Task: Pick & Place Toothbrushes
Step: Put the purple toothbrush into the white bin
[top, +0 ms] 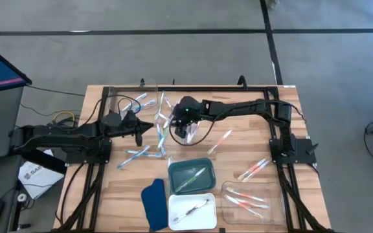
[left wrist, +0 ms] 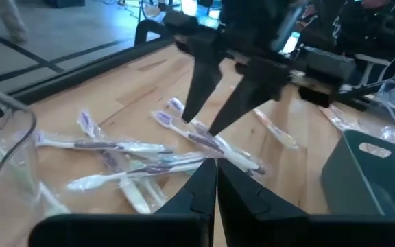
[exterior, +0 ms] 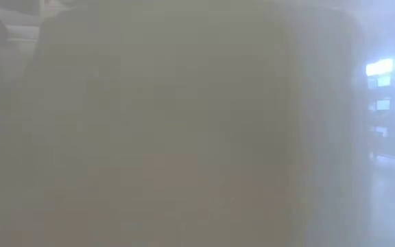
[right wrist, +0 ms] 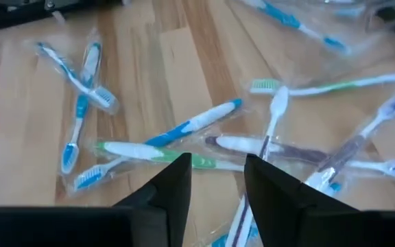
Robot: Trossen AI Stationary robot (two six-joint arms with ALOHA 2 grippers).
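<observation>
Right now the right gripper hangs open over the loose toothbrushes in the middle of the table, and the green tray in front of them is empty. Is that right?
Not quite. The green tray is not empty: the high view shows one toothbrush lying in it. The rest stands: the right gripper hangs open over the loose toothbrushes, with nothing between its fingers in the right wrist view.

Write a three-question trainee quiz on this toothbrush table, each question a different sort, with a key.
1. True or false: the left gripper is shut.
2. The green tray holds: A) nothing, B) a toothbrush, C) the dark blue cloth.
3. Fill in: the right gripper hangs with fingers open over a pile of wrapped ____.

Key: 1 true; 2 B; 3 toothbrushes.
</observation>
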